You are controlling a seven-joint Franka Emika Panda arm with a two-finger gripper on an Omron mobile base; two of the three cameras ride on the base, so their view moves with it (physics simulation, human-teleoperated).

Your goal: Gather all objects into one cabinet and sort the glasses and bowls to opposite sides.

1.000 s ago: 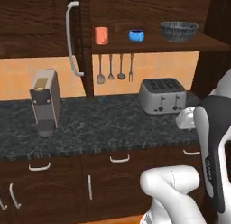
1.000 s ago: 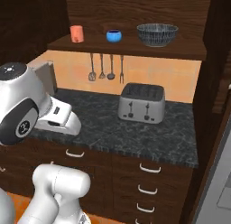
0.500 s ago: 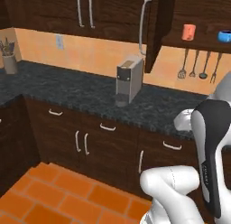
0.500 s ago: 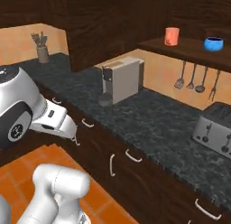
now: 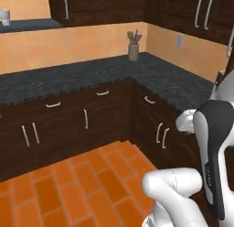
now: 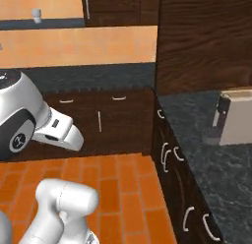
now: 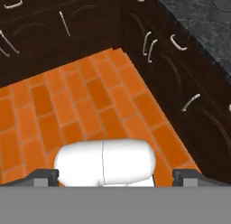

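In the left base view, a dark speckled stone counter [image 5: 91, 72] runs along the far wall and turns the corner toward the right. A small grey holder with utensils standing in it [image 5: 133, 46] sits on the counter at the corner, against the orange-tan wall. Dark brown low cabinets with small white handles [image 5: 68, 125] stand under the counter, and an orange brick-tiled floor [image 5: 77, 185] spreads in front of them. At the top left edge a small pale cup-like thing [image 5: 4, 17] stands on a dark shelf; it may be the cream cup, but it is too small and cut off to be sure. Dark brown wall cabinets with light bar handles [image 5: 183, 11] hang at the upper right.

In the right base view, the same pale cup-like thing [image 6: 36, 15] stands on a dark shelf at the upper left, well apart from everything else. A tall dark brown wooden panel [image 6: 204, 39] rises at the right, and below it a cream box-shaped appliance with a dark front [image 6: 231, 123] stands on the counter [image 6: 216, 164].

In the hand view, the tool [image 7: 115, 174] points down at the brick floor [image 7: 81, 105], with cabinet fronts along the top and right. Its two dark fingertips [image 7: 44, 175] sit far apart at the bottom corners, holding nothing.
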